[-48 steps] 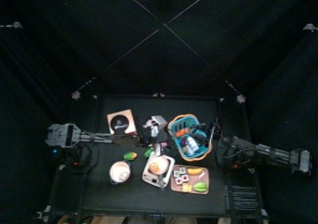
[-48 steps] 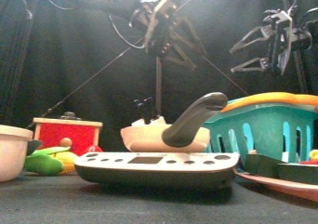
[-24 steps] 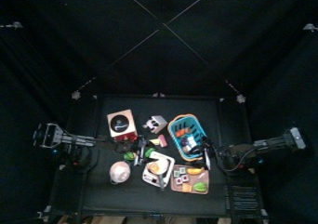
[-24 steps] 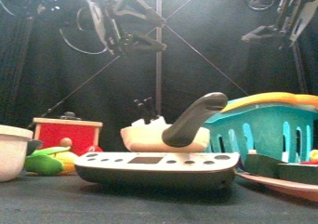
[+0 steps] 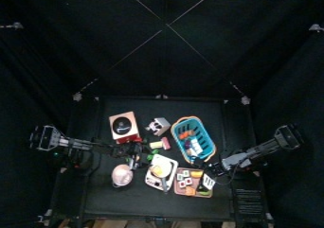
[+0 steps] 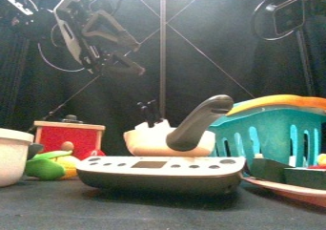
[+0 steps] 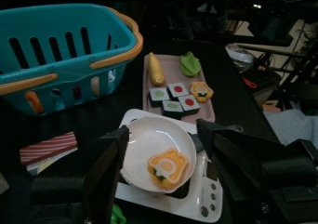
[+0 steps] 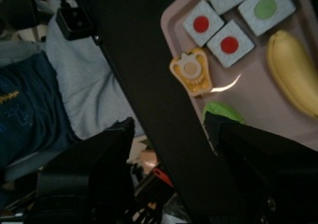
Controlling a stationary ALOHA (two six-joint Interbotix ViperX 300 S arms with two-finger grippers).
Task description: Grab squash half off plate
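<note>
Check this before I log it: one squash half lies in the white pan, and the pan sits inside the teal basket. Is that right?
Not quite. One squash half does lie in the white pan, but the pan is not inside the teal basket. It rests on the scale beside the basket, as the left wrist view shows.

— Where do we look from?
— From high overhead, straight down, the table (image 5: 95, 189) small at lower centre; and from its front edge, level and close.
— And the wrists?
— Our left one looks down, near, on the teal basket (image 7: 62, 51) and pink tray (image 7: 174, 84); our right one shares that tray, closer.
</note>
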